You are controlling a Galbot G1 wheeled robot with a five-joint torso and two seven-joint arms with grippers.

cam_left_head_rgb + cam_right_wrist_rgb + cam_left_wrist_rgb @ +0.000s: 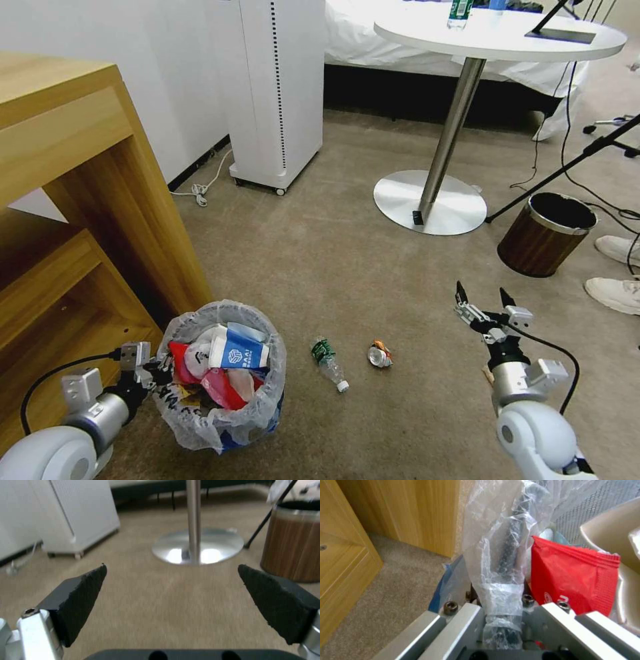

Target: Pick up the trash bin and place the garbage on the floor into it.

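The trash bin, lined with a crinkly white bag, stands on the carpet beside the wooden desk. It holds a blue-white carton, a red wrapper and other litter. My left gripper is shut on the bin's near-left rim; in the left wrist view the left gripper clamps the bag-covered rim, with the red wrapper just inside. Garbage on the floor: a green-label bottle and a crushed can. My right gripper hovers open to their right, its pads spread wide.
A wooden desk stands at the left. A white appliance is at the back. The round table's metal base and a brown wood-grain bin lie ahead to the right. A person's white shoes and cables are at the far right.
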